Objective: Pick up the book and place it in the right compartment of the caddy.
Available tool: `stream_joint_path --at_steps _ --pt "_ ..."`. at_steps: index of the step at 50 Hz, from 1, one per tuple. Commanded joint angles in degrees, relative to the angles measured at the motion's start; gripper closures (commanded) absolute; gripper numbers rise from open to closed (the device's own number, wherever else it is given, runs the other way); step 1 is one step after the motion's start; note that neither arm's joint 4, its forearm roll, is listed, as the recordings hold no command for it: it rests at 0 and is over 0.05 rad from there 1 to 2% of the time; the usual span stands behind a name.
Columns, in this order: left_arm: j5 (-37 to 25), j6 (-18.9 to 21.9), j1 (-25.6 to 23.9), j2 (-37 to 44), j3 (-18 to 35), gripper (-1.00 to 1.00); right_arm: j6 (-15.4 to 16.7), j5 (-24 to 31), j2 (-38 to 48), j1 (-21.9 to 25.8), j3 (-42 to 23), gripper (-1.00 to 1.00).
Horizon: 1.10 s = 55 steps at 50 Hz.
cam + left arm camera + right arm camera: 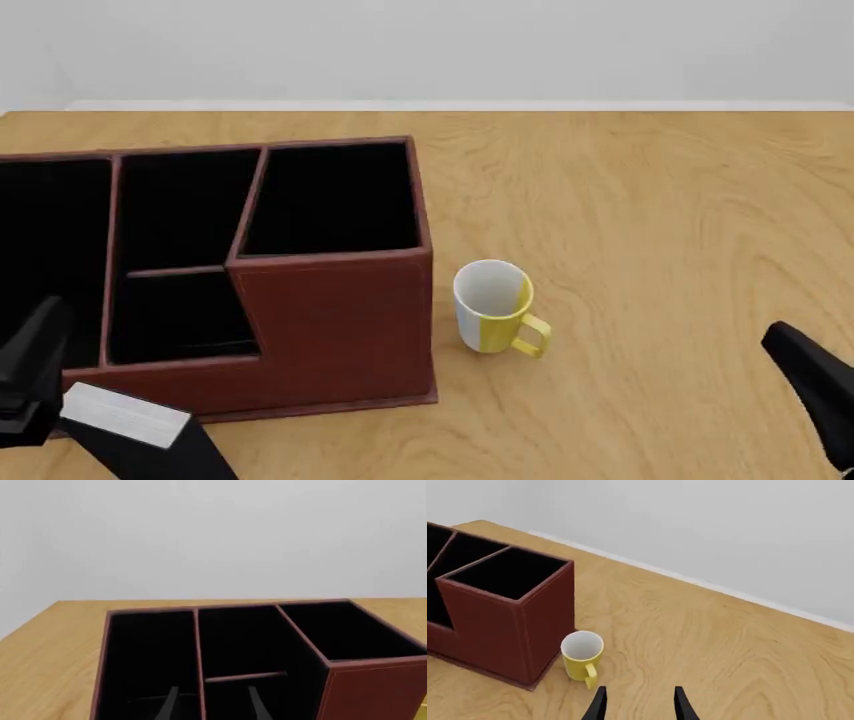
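Both arms are matte black. The left arm point(80, 430) carries a pale grey rectangular block set across its dark link — the one light part visible. The right arm point(817, 378) shows as a plain black tapered shape. Each gripper's fingers point(599, 706) are thin, dark, pointed blades — no markings visible.

Left hand point(212, 705) fingers parted, nothing between. Right hand point(639, 705) fingers parted, nothing between.

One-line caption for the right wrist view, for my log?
Open right gripper hovers over the table; white-and-yellow mug stands beside the caddy, below its tall right compartment.
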<state>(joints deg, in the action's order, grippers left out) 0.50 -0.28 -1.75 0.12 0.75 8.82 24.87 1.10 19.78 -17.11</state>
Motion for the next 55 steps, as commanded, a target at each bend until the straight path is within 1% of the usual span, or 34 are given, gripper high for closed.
stream_joint_path --at_steps 1,4,5,8,9,10,12,13,15,17,18,21,23,25,27,29,30,31,32,34,35,38,39,41,43,44,46,48,49,50,51,52,54,55 --pt "0.2 0.4 0.4 0.1 1.0 -1.00 2.5 6.5 4.2 9.4 -4.6 -1.00" --pt "0.1 0.6 0.4 0.0 1.7 -1.00 3.5 6.4 6.4 11.3 -5.2 -1.00" --pt "-0.1 0.6 0.5 0.0 1.9 -1.00 4.5 6.2 7.0 11.8 -5.0 -1.00" --pt "-0.8 0.4 0.5 0.0 3.0 -1.00 4.8 5.8 9.4 14.2 -5.2 -1.00" --pt "-0.9 0.3 0.9 0.0 3.5 -1.00 5.3 5.6 10.1 14.9 -5.2 -1.00" --pt "-1.0 0.3 0.9 0.0 3.5 -1.00 5.3 5.6 10.1 14.9 -5.2 -1.00" --pt "-1.3 0.2 1.2 0.0 4.0 -1.00 4.8 5.0 11.6 16.3 -5.3 -1.00" --pt "-1.4 0.2 1.6 -0.1 4.4 -1.00 5.4 4.8 12.2 16.9 -5.2 -1.00" --pt "-1.6 0.2 2.2 -0.1 4.8 -1.00 4.6 4.3 13.6 18.3 -5.6 -1.00" --pt "-1.7 0.4 3.3 -0.1 5.5 -1.00 5.2 4.0 14.6 19.0 -6.0 -1.00" --pt "-2.1 0.4 3.9 -0.1 5.9 -1.00 4.6 3.6 16.0 20.3 -6.6 -1.00" --pt "-2.3 0.4 5.2 -0.1 6.7 -1.00 5.2 3.2 17.3 21.0 -7.0 -1.00" --pt "-3.0 0.6 6.0 -0.1 7.8 -1.00 4.7 2.2 20.1 23.2 -7.8 -1.00" --pt "-3.4 0.4 7.0 -0.1 8.8 -1.00 5.3 1.4 22.3 24.7 -8.5 -1.00" --pt "-3.6 0.6 7.7 -0.1 9.5 -1.00 3.9 0.4 25.5 27.3 -9.9 -1.00" --pt "-4.0 0.4 8.1 -0.1 10.1 -1.00 5.3 0.1 27.1 27.9 -10.4 -1.00" --pt "-4.0 0.6 8.4 -0.1 10.5 -1.00 4.3 -0.5 28.9 29.4 -11.4 -1.00" --pt "-4.3 0.4 8.6 -0.1 10.9 -1.00 4.2 -0.8 30.2 30.2 -11.8 -1.00" --pt "-4.7 0.1 8.9 -0.1 11.5 -1.00 5.0 -1.2 31.4 30.9 -12.2 -1.00" --pt "-4.7 0.4 9.4 -0.1 12.3 -1.00 4.7 -1.7 33.4 32.1 -13.2 -1.00" --pt "-4.9 0.4 9.4 -0.1 12.8 -1.00 5.6 -2.0 34.2 32.2 -13.5 -1.00" --pt "-5.2 0.2 9.7 -0.1 13.3 -1.00 5.6 -2.1 35.5 33.0 -14.5 -1.00" --pt "-5.2 0.0 10.1 -0.1 13.7 -1.00 6.3 -2.2 36.4 33.3 -15.3 -1.00" --pt "-5.2 0.2 10.2 -0.1 13.9 -1.00 5.9 -2.1 37.1 33.7 -16.1 -1.00" --pt "-5.1 0.2 10.5 -0.1 14.0 -1.00 6.1 -2.3 38.1 34.2 -16.7 -1.00" --pt "-5.1 0.3 10.6 -0.1 14.1 -1.00 5.5 -2.3 39.0 34.8 -17.6 -1.00" --pt "-5.0 0.6 11.0 -0.1 14.2 -1.00 6.1 -2.3 40.6 35.8 -18.6 -1.00" --pt "-4.8 0.9 11.5 -0.1 14.1 -1.00 5.7 -2.0 42.6 36.9 -20.3 -1.00" --pt "-4.6 1.0 11.7 -0.1 14.1 -1.00 6.3 -2.1 43.9 37.6 -20.7 -1.00" --pt "-4.8 0.8 12.0 -0.1 14.4 -1.00 4.8 -1.9 45.3 38.7 -22.1 -1.00" --pt "-4.9 0.7 12.2 -0.1 14.5 -1.00 4.2 -1.8 46.4 39.4 -23.0 -1.00" --pt "-4.9 0.8 12.5 -0.1 14.7 -1.00 5.7 -1.7 47.5 39.5 -23.3 -1.00" --pt "-5.0 0.7 12.7 -0.1 14.9 -1.00 5.9 -1.6 48.3 39.9 -23.8 -1.00" --pt "-5.1 0.4 13.1 -0.1 15.1 -1.00 5.5 -1.4 49.7 40.9 -24.9 -1.00"
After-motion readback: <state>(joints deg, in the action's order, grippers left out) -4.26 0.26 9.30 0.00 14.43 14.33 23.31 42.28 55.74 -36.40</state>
